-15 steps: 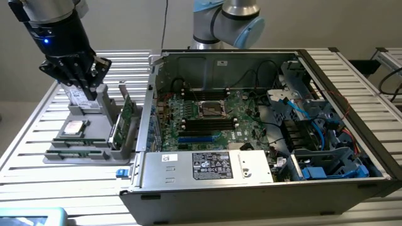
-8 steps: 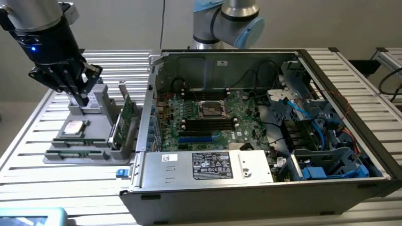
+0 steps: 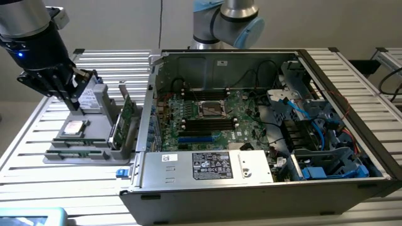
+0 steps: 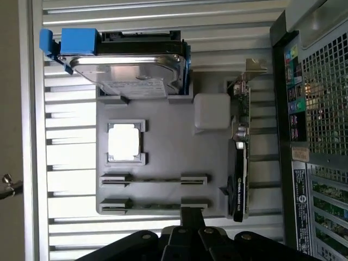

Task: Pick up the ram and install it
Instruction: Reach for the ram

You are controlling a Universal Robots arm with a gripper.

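Note:
Two ram sticks stand on edge in the slots of a grey parts holder (image 3: 94,155), one (image 3: 80,141) behind the other (image 3: 70,153). From the wrist they show as thin lines, one (image 4: 155,180) farther out than the other (image 4: 155,206). My gripper (image 3: 73,106) hangs above the holder's front part, by the ram sticks, shut and holding nothing. In the wrist view its closed fingertips (image 4: 191,215) sit just over the nearer ram stick's end.
The holder also carries a silver processor (image 4: 125,142), the hard drive (image 4: 128,65) and an upright green expansion card (image 3: 127,115). The open computer case (image 3: 264,188) lies at the exterior view's right, with its motherboard (image 3: 210,117) exposed. All rests on a slatted metal table (image 3: 37,188).

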